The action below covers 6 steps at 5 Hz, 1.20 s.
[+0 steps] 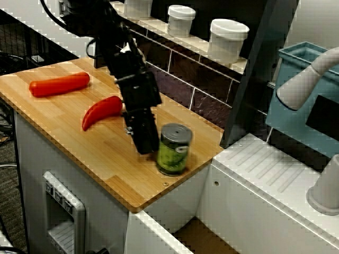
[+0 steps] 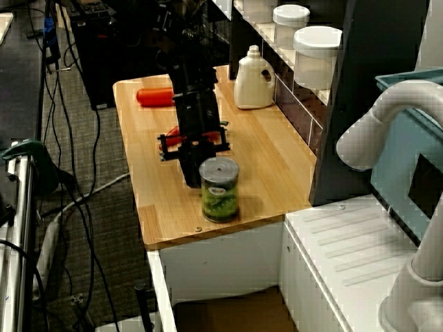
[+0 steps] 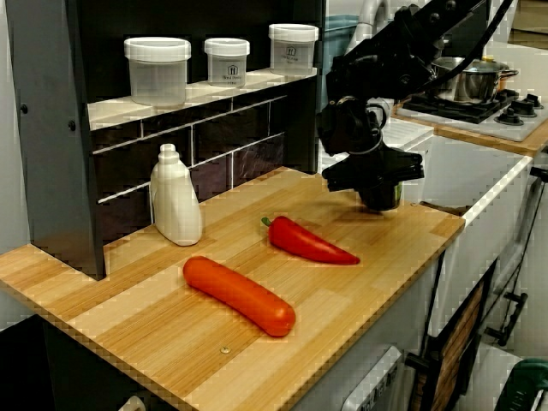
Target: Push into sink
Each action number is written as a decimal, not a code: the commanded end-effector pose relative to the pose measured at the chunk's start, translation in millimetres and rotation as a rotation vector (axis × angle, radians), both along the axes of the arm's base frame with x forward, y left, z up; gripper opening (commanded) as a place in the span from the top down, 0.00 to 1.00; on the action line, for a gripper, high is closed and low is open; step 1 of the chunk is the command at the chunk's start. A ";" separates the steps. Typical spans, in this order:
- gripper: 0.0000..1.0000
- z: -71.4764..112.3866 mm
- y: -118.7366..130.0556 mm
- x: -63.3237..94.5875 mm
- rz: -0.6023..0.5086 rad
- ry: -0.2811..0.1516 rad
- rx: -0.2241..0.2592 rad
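A green can (image 1: 174,150) (image 2: 219,190) stands upright on the wooden counter (image 1: 79,137), close to its corner by the sink. My black gripper (image 1: 144,143) (image 2: 191,174) is down at counter level, pressed against the can's left side, its fingers together with nothing between them. From the opposite side the gripper (image 3: 378,199) hides nearly all of the can (image 3: 397,195). The sink (image 1: 197,234) (image 2: 228,311) lies just past the counter's edge, showing a strip of tan-brown bottom below white walls.
A red pepper (image 1: 101,111) (image 3: 308,242) lies just behind the gripper, and a long red sausage-like toy (image 1: 58,84) (image 3: 240,294) lies farther back. A white bottle (image 2: 253,79) stands on the counter, and jars (image 1: 228,39) stand along the shelf. The ribbed drainboard (image 1: 265,169), white faucet (image 1: 304,79) and teal bin (image 1: 296,100) are beyond the sink.
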<state>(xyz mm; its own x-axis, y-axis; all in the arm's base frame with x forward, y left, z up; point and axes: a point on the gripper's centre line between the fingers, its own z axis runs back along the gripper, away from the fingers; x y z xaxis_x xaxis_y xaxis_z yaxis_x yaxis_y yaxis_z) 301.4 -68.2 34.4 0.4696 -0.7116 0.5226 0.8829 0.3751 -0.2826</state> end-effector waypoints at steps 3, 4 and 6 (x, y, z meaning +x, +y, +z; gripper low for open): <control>1.00 3.0 -14.9 -2.5 -0.004 0.008 -0.022; 1.00 4.2 -4.6 2.2 0.020 0.008 -0.025; 1.00 11.7 24.8 9.3 0.069 -0.008 -0.039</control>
